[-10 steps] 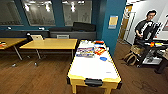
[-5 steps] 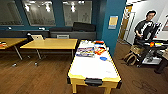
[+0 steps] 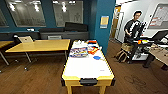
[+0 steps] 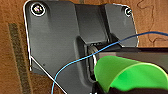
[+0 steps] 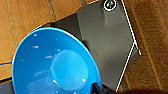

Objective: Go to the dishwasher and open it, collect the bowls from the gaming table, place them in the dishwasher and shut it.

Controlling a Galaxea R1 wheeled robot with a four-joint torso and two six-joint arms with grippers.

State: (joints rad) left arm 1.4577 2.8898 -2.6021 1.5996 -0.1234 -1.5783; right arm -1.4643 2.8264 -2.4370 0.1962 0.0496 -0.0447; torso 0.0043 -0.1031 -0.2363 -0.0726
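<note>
— Bowls: where are they sitting?
— One bright blue bowl is showing large by the right wrist, over wooden floor; another is lying on the yellow-sided bench.
— Either hand gripping?
— Yes, both.

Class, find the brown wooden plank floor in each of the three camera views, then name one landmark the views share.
Head view: the brown wooden plank floor spreads around the yellow-sided white-topped gaming table.
Left wrist view: the floor borders the robot's dark plate, behind the bright green plastic cup.
Right wrist view: the floor lies behind the round bright blue bowl.
Shared landmark: the floor's plank seams.
</note>
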